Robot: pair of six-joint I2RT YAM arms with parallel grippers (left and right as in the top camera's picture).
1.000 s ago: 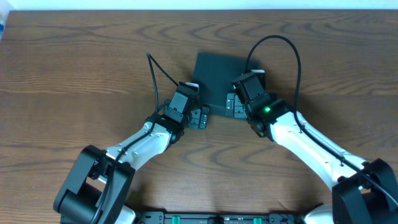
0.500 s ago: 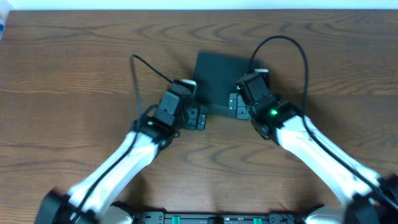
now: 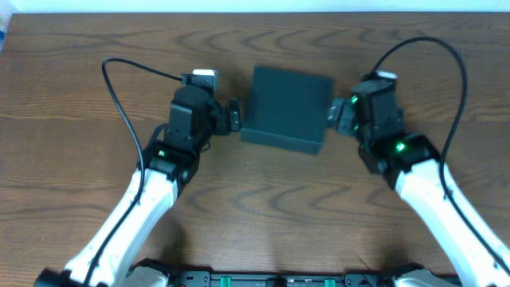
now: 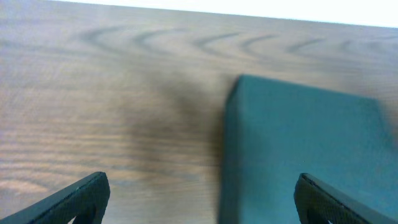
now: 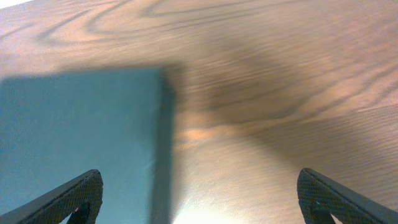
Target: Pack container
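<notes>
Dark teal container (image 3: pixel 285 108) flat on the wooden table (image 3: pixel 263 207), a little behind centre, lid shut and level with the box, turned slightly off square to the table edge. Nothing on top of it.

Left gripper (image 3: pixel 233 116) just beside the container's left side, pointing toward it. Jaws spread wide, nothing between them but air and tabletop. From the left wrist, left gripper (image 4: pixel 205 199) low in frame, one dark tip at each bottom corner, with the container (image 4: pixel 298 143) ahead and filling the right half of the gap, its left edge and far corner roughly midway. Contact with the box: cannot tell from either view.

Right gripper (image 3: pixel 335 118) just beside the container's right side, likewise aimed at it, about level with the left one. Jaws also wide apart and holding nothing. From the right wrist, right gripper (image 5: pixel 205 199) with the container (image 5: pixel 81 130) ahead on the left and bare wood on the right; the box's right edge slightly left of the middle of the gap. Blurred view, so touching or apart is unclear.

Black cable (image 3: pixel 119 76) looping out to the left of the container from the left arm; a second cable (image 3: pixel 446 56) arching to the container's right from the right arm. Small green light (image 3: pixel 398 147) on the right arm, nearer than the container.
</notes>
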